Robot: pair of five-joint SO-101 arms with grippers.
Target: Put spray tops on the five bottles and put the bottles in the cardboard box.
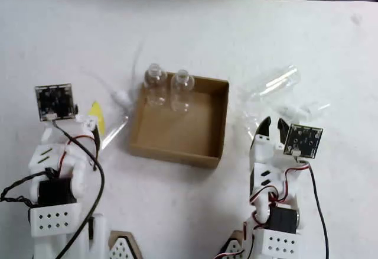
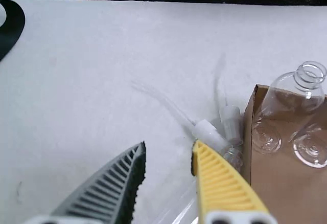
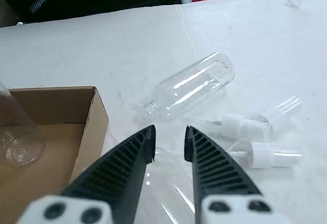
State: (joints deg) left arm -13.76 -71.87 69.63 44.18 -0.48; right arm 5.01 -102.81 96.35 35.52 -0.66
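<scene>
Currently two uncapped bottles (image 1: 155,84) stand in the cardboard box (image 1: 225,117), far-left corner. The left gripper (image 2: 169,150), spread, sits by spray tops (image 2: 209,132) left of it. The right gripper (image 3: 169,132), slightly parted and empty, is near a lying bottle (image 3: 191,88). Likely each is staged beside its own part.

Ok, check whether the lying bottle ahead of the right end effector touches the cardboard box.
Apart. The right wrist view shows a strip of bare table between the neck of the bottle and the wall of the cardboard box.

No readable txt, labels or nos. on any obj in view
</scene>
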